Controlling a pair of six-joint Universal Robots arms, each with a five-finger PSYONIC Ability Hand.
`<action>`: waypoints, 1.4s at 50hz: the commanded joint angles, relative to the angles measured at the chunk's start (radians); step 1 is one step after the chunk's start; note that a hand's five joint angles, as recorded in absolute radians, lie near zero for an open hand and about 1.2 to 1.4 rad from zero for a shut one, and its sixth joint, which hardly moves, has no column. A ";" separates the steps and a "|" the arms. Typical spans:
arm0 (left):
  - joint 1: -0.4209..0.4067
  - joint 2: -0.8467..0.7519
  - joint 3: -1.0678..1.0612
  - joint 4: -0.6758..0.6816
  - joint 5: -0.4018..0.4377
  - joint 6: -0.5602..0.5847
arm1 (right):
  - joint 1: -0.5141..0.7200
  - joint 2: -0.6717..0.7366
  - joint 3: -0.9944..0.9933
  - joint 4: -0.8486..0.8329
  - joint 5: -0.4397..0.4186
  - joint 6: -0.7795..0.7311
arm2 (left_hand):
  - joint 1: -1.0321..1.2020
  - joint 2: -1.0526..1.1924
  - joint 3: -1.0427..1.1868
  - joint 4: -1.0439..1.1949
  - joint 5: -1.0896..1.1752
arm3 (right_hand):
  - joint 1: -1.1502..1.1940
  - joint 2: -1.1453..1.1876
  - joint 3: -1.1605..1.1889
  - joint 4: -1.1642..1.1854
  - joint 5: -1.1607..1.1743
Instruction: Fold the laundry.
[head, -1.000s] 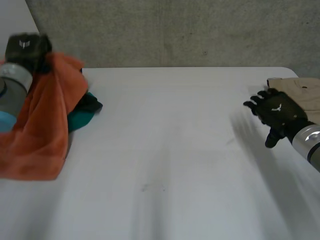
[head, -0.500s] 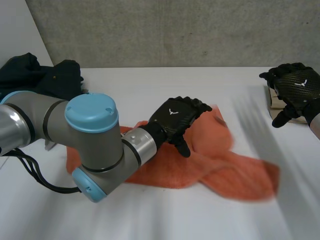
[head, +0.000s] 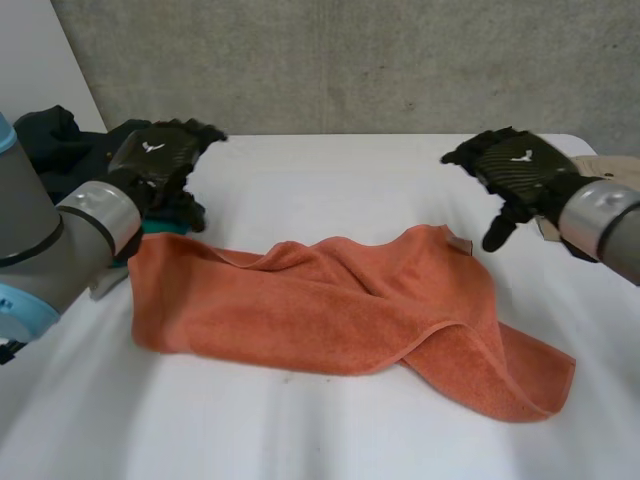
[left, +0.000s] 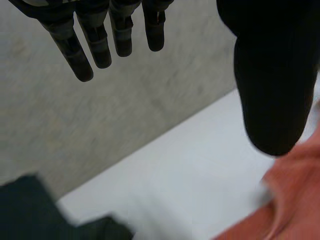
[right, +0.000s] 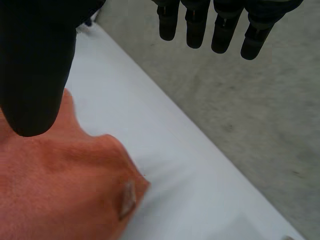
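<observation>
Lying rumpled on the white tabletop (head: 330, 190), the orange towel (head: 330, 310) looks soft, light and limp; it will likely sag when lifted, so its far corners seem the places to pinch. The left hand (head: 160, 160) hangs near the far left corner, the right hand (head: 515, 172) above the far right, labelled corner; both have fingers apart and hold nothing. A dark clothes pile (head: 70, 150) sits beside the left hand, a beige cloth (head: 610, 170) at the tabletop's right edge, a concrete wall (head: 350, 60) behind.
</observation>
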 joint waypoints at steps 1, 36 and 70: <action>0.101 -0.232 0.146 -0.049 0.010 0.170 | 0.061 0.257 -0.247 0.049 0.032 0.000 | 0.130 0.115 0.109 0.120 0.112 | 0.100 0.119 0.114 0.114 0.108; 0.137 -0.472 0.300 -0.026 -0.010 0.273 | 0.115 0.819 -0.825 0.074 0.101 0.010 | 1.166 1.151 1.145 1.156 1.148 | 1.042 1.061 1.057 1.056 1.050; 0.026 -0.337 0.657 0.532 -0.183 0.144 | 0.117 0.492 -0.933 -0.408 0.467 0.162 | 1.166 1.151 1.145 1.156 1.148 | 1.159 1.178 1.173 1.173 1.166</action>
